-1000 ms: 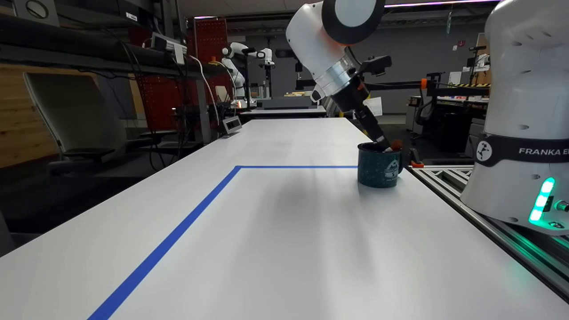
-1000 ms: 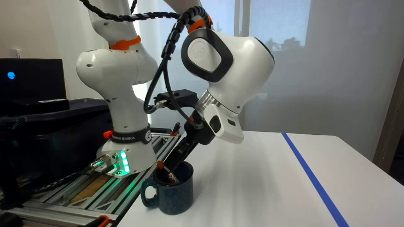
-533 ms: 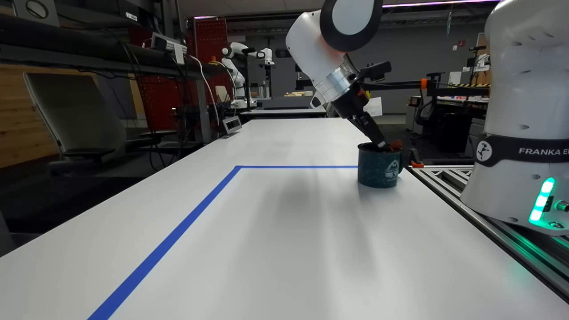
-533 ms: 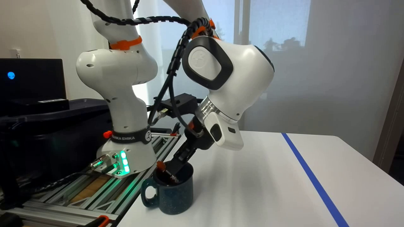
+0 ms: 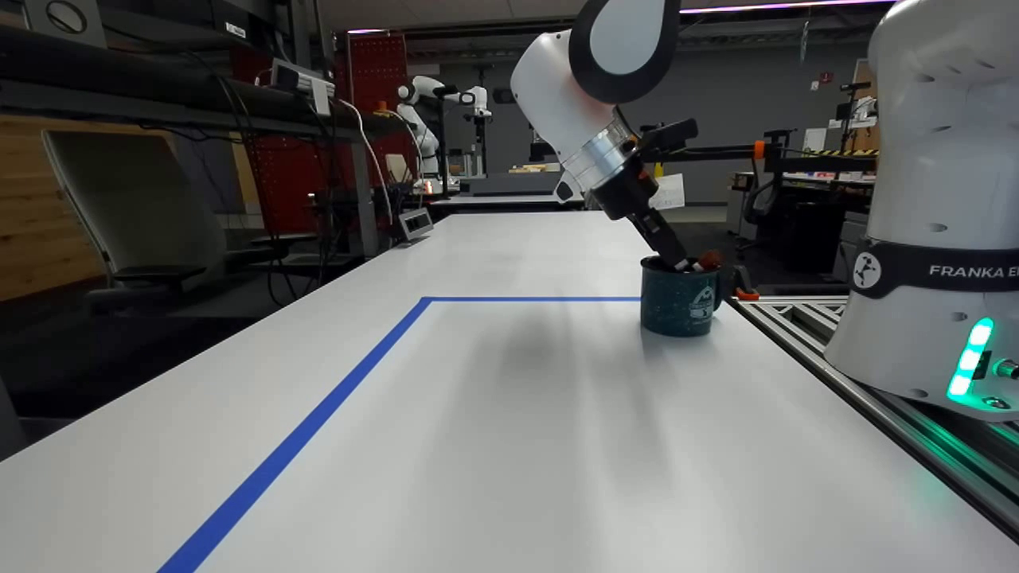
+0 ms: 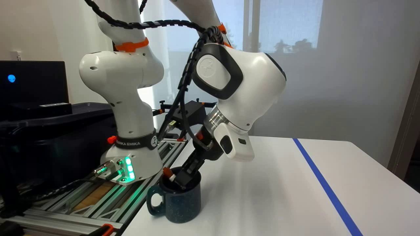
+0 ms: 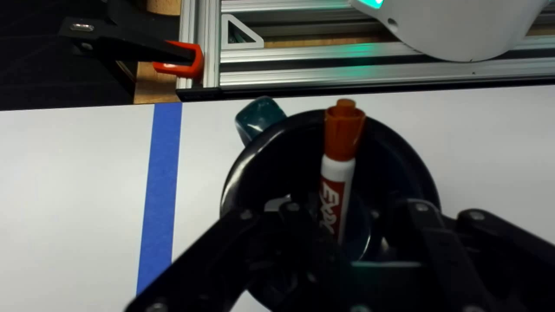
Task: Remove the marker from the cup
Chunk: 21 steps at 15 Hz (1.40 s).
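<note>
The cup is a dark teal mug that stands upright on the white table in both exterior views [image 5: 677, 306] [image 6: 182, 206], its handle towards the robot base. In the wrist view I look down into the cup [image 7: 235, 182]. The marker [image 7: 340, 173] leans inside it, its orange-red cap above the rim, its white body with a red label going down into the cup. The cap also shows in both exterior views [image 5: 708, 259] [image 6: 168, 172]. My gripper [image 7: 338, 214] is open, tilted, its fingertips inside the cup mouth on either side of the marker's body. The marker's lower end is hidden.
The robot base [image 6: 131, 164] and its metal frame [image 7: 347, 78] lie just behind the cup's handle side. A clamp with a red tip [image 7: 177, 60] sits on the frame. Blue tape [image 5: 318, 406] marks the white table [image 5: 517, 446].
My gripper has moved down into the cup mouth and slightly away from the robot base. It now covers more of the marker's label in an exterior view. The cup has stayed in place.
</note>
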Available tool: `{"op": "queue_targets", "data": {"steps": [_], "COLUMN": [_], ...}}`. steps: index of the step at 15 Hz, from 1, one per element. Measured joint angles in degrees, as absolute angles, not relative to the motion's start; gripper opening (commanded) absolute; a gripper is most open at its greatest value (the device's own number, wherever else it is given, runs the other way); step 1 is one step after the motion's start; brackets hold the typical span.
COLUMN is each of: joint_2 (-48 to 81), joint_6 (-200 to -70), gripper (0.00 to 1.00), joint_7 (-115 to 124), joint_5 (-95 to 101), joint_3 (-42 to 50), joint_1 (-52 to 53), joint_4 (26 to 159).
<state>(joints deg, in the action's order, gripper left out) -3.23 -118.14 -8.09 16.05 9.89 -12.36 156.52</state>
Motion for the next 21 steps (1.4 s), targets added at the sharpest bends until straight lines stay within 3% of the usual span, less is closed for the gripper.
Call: {"op": "queue_targets", "data": {"steps": [2,4,10,16,21], "joint_2": [-2.57,-1.91,-2.88,-9.76,-16.53], "joint_6": [-118.69,-119.09,-114.91,-100.82,-100.69], "gripper": [0.01,0.05,0.05,0.05,0.05], "joint_7": [-8.23,-8.34,-11.86,-14.75,-14.74], "joint_5": [16.05,16.01,13.71,13.44,11.30], "joint_3": [10.08,10.16,10.41,11.59,14.44], "joint_1": [-12.36,-12.36,-12.37,-12.63,-13.56], "joint_4": [156.33,156.07,155.64,153.51,151.48]}}
